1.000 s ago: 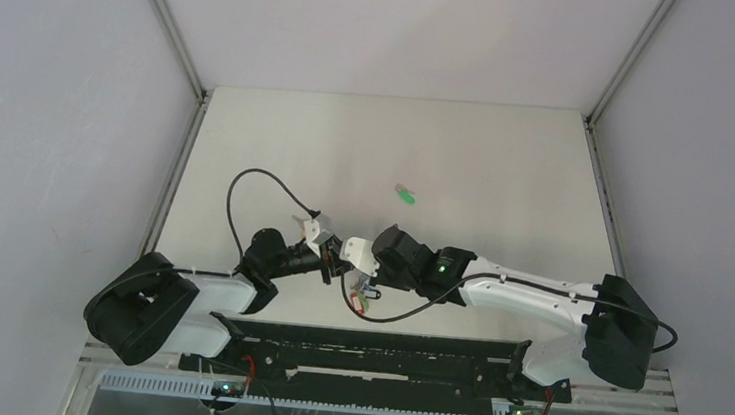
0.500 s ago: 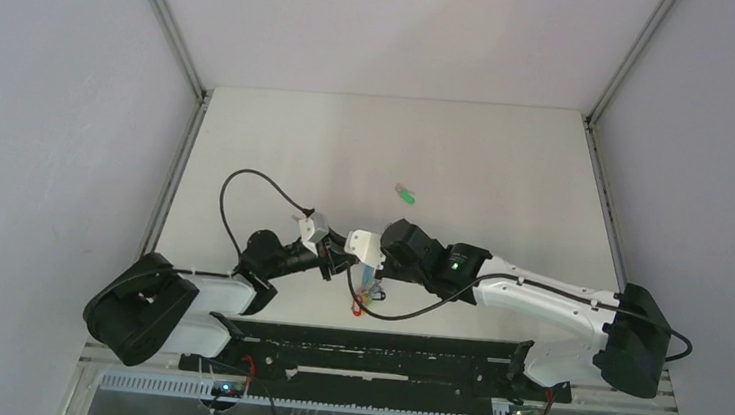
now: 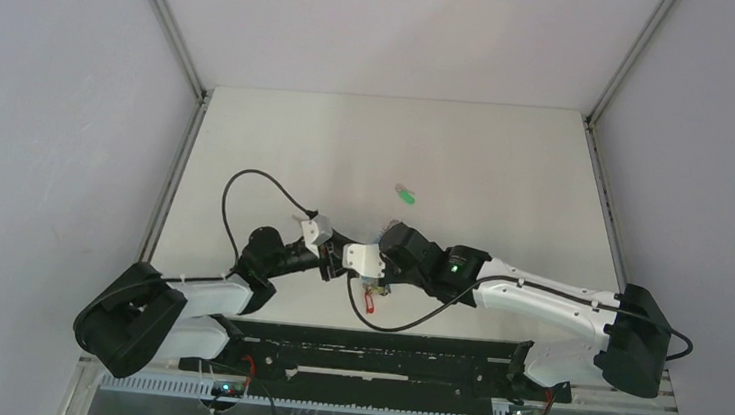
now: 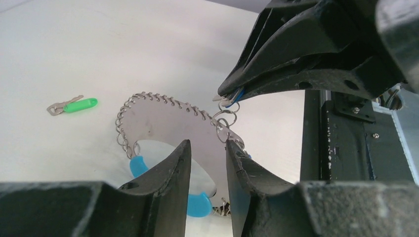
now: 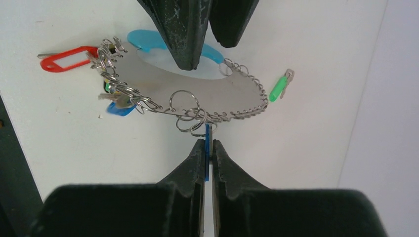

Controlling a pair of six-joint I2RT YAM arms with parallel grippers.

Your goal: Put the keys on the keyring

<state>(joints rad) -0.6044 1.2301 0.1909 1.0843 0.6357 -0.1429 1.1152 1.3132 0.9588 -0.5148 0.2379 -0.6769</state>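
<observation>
left wrist: lower arc of the keyring point(image 4: 168, 118) behind fingers point(image 4: 170, 182) of the left gripper point(image 4: 206, 144) | right wrist: blue key point(image 5: 208, 132) mostly hidden between fingers point(image 5: 195, 168) of the right gripper point(image 5: 207, 142), one blue piece point(image 5: 118, 109) blurred | top view: keyring nearly all covered by both arms, green key point(image 3: 405, 195) too small to see its blade

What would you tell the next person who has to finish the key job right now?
Left claw: opening, its fingers still around the keyring at its turquoise sleeve.
Right claw: shut on the blue key, whose end meets the small loops on the ring's wire; hooked or not, I cannot tell.
Green key: loose on the table, away from both claws.
Done: a bunch hangs on the ring beside the red tag, too tangled to sort out.
To do: finish the blue key, then fetch and thread the green key.
</observation>
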